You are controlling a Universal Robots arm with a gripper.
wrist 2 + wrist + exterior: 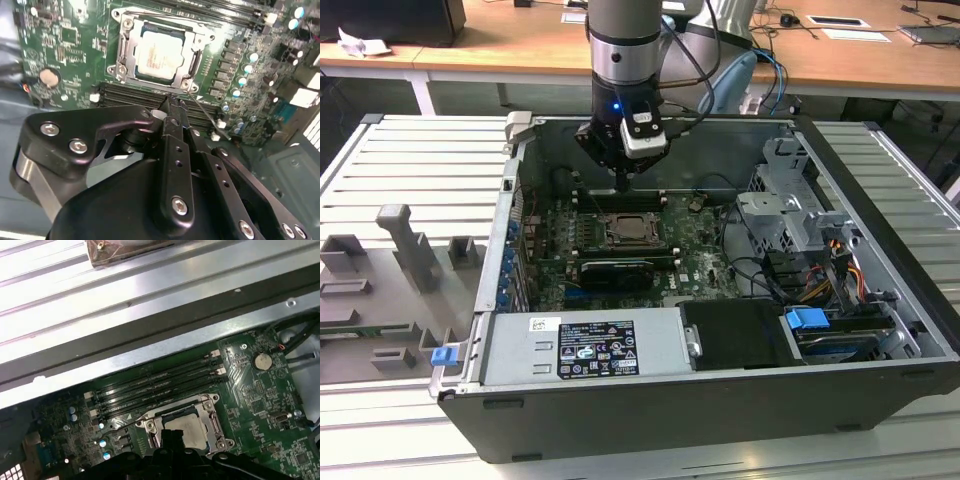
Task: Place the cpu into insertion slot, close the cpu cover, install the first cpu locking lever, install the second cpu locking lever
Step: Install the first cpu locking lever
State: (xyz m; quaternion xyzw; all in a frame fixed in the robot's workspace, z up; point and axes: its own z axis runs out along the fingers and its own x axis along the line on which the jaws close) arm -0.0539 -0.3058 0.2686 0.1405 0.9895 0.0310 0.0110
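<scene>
- One gripper (620, 182), fingers closed to a narrow tip with nothing between them, hanging low over the board just beside the socket (658, 236).
- One chip (157, 54), lying flat in the socket, with the cover (195, 59) apparently down around it.
- One lever (207, 116), a thin wire slanting out from a socket corner and seemingly unlatched. The step in hand is judged to be the first lever.
- Handling advice: bear on the wire near its free end, press it down, then move it sideways under its catch, slowly. Keep the tip off the chip and off the memory slots (155, 380) alongside.
- Exterior view: gives the tip's height over the board and the case (740, 150) walls around it.
- Second wrist view: puts the tip near the lever's root; contact cannot be told.
- First wrist view: gives the lever (127, 421) running away from the socket below the memory slots.
</scene>
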